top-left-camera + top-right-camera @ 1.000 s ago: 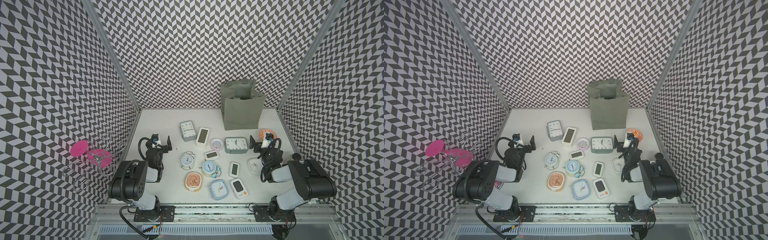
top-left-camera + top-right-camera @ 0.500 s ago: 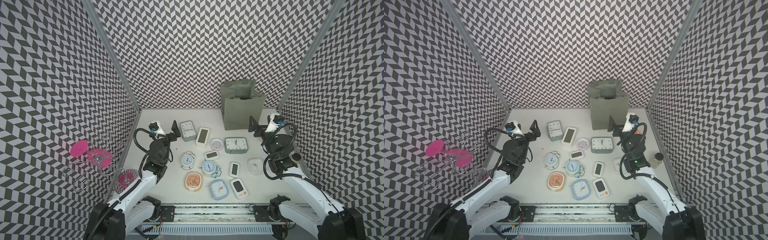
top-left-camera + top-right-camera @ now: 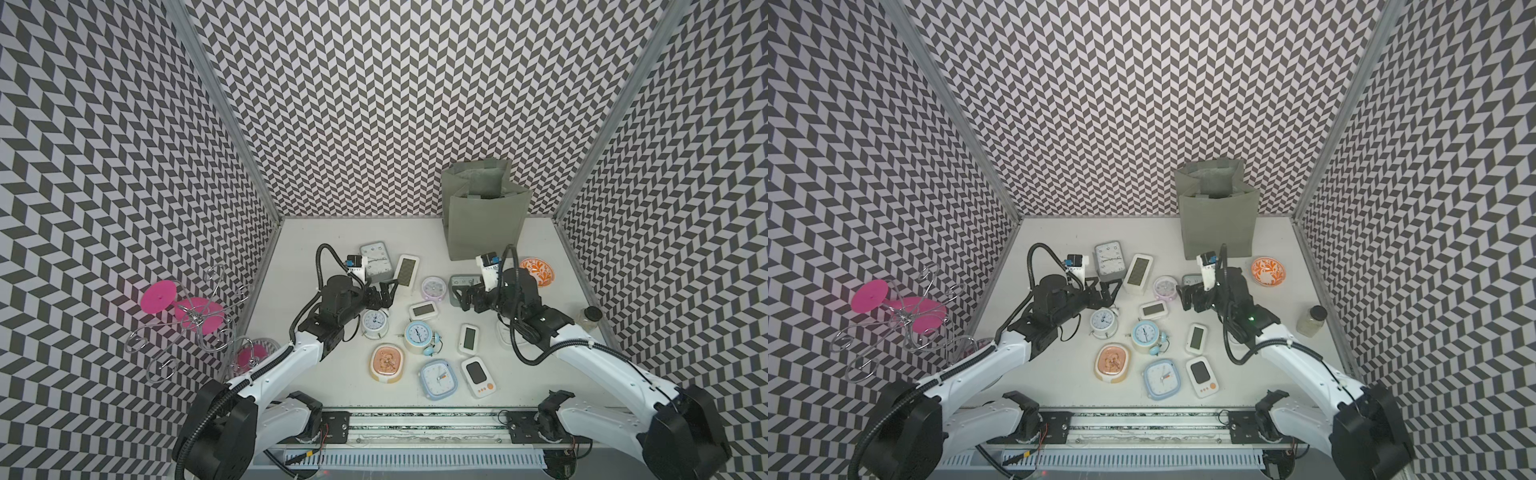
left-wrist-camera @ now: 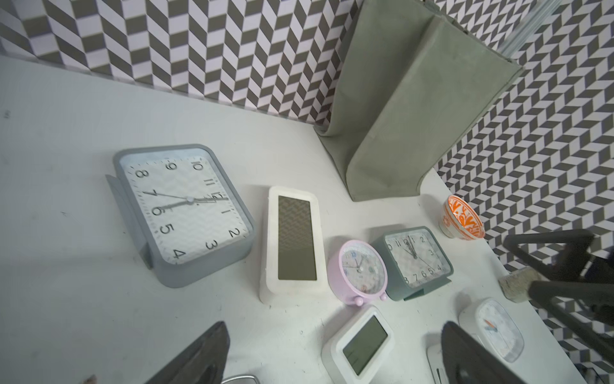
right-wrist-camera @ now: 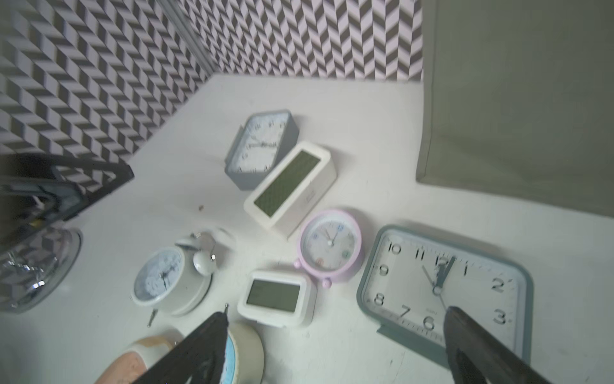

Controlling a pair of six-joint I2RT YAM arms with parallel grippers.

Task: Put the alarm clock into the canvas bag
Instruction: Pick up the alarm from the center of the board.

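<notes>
Both arms have just swung out from their folded rest by the front rail and now reach over the clocks. I take this as the approach: no grasp has begun.

The left arm [image 3: 291,357] stretches in over the counter [image 3: 316,241]. The left jaws stand wide open and empty, near the white twin-bell clock [image 3: 374,322] and just short of the grey square clock [image 3: 376,259] and the long white digital clock [image 3: 406,270]. Every alarm clock lies on the counter, none lifted.

The right arm [image 3: 582,349] comes in from the other side. The right jaws, likewise spread and empty, hover over the grey-green square clock [image 5: 442,282], which sits just in front of the canvas bag [image 3: 484,224]. The bag stands upright at the back, towards the right corner, its mouth open. The small pink round clock beside it looks the likeliest pick, though this is not certain.

A second ago the arms were tucked low at the front. With the right arm extended, the orange bowl [image 3: 536,271] and the jar [image 3: 588,318] show unobstructed. The clocks and bag have not shifted.
</notes>
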